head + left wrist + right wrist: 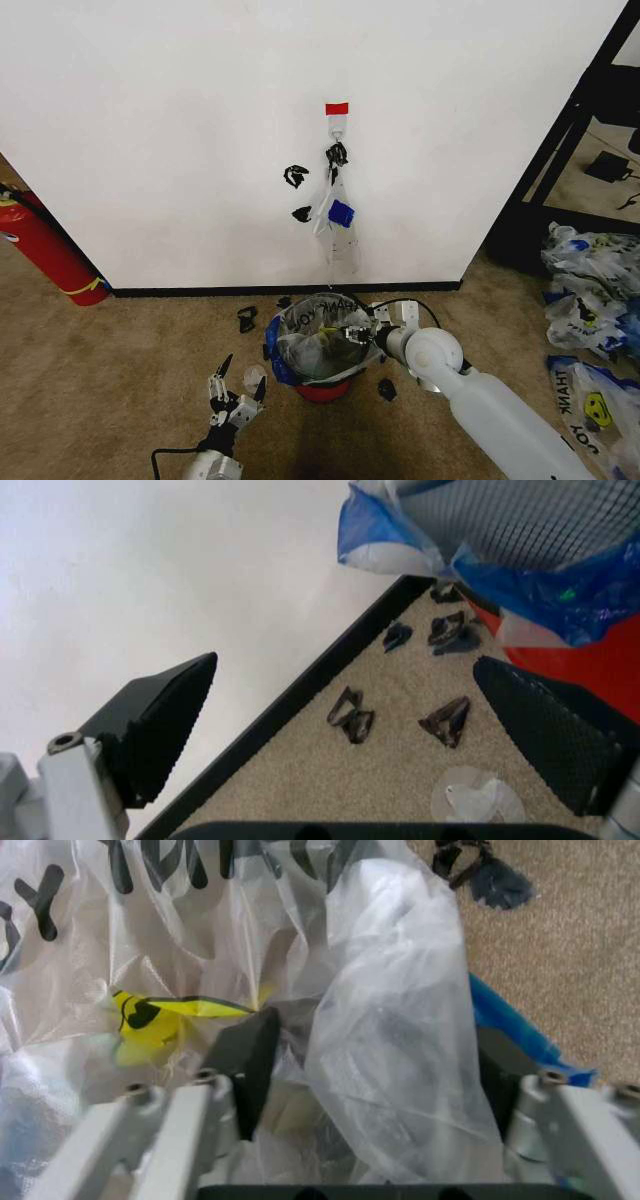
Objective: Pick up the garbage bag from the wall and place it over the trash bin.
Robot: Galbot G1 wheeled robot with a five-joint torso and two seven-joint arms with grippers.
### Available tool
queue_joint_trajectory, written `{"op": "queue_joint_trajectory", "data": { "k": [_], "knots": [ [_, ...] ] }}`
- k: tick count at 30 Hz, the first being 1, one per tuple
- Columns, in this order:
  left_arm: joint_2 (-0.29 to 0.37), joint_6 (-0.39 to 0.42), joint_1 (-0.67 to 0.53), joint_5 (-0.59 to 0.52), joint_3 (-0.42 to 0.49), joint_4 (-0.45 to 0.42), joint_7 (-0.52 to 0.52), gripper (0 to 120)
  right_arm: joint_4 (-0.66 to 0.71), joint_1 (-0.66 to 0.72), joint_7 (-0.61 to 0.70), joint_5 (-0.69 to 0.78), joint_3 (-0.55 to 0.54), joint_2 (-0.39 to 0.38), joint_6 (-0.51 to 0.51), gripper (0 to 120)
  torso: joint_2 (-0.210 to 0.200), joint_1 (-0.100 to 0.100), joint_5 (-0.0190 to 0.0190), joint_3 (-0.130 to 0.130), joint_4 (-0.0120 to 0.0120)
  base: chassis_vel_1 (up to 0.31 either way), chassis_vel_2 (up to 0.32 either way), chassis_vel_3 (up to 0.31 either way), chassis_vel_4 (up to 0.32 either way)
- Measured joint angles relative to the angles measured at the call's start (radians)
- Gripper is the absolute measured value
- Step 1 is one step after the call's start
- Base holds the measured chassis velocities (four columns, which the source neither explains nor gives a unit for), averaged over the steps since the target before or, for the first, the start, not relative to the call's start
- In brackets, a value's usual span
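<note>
The garbage bag (312,332), thin white plastic with black lettering and a yellow smiley, lies draped over the small trash bin (322,392), which stands on the carpet below the wall (180,130). My right gripper (358,330) hovers at the bin's right rim. In the right wrist view the right gripper (375,1057) is open, and a loose fold of the garbage bag (390,990) hangs between its spread fingers. My left gripper (235,392) is open well above the carpet left of the bin. The left wrist view shows the left gripper (350,735) with nothing in it, facing the carpet and black clips by the wall.
A slimmer clear bag (338,225) hangs from the wall hook under red tape (337,108). Black clips (352,716) lie scattered on the carpet around the bin. A red fire extinguisher (45,250) stands left, a black shelf frame (560,140) and several spare bags (590,300) right.
</note>
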Motion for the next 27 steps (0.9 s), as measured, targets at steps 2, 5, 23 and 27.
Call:
{"op": "queue_joint_trajectory", "data": {
  "k": [2,5,23,27],
  "knots": [
    [0.0,0.0,0.0,0.0,0.001,0.001,-0.002,100,0.002,0.001,0.005,0.006,0.001,-0.002,-0.006,50,0.0,0.0,0.0,0.0,0.0,0.0,0.0,0.0,0.0],
    [0.0,-0.002,-0.001,0.0,0.003,0.004,-0.01,100,0.014,-0.003,0.012,0.014,0.005,-0.009,-0.017,36,0.0,0.0,0.0,0.0,0.0,0.0,0.0,0.0,0.0],
    [-0.001,-0.007,0.0,-0.04,-0.014,-0.05,-0.032,100,0.071,-0.092,-0.069,-0.108,0.004,-0.069,0.171,0,0.0,0.0,0.0,0.0,-0.0003,0.0,0.0,0.0,0.0],
    [0.0,0.004,0.002,-0.07,-0.021,-0.102,-0.041,100,0.055,-0.098,-0.149,-0.174,0.004,-0.071,0.339,0,0.0,0.0,-0.0002,0.0,-0.0004,0.0,0.0,0.0,0.0]
  ]
}}
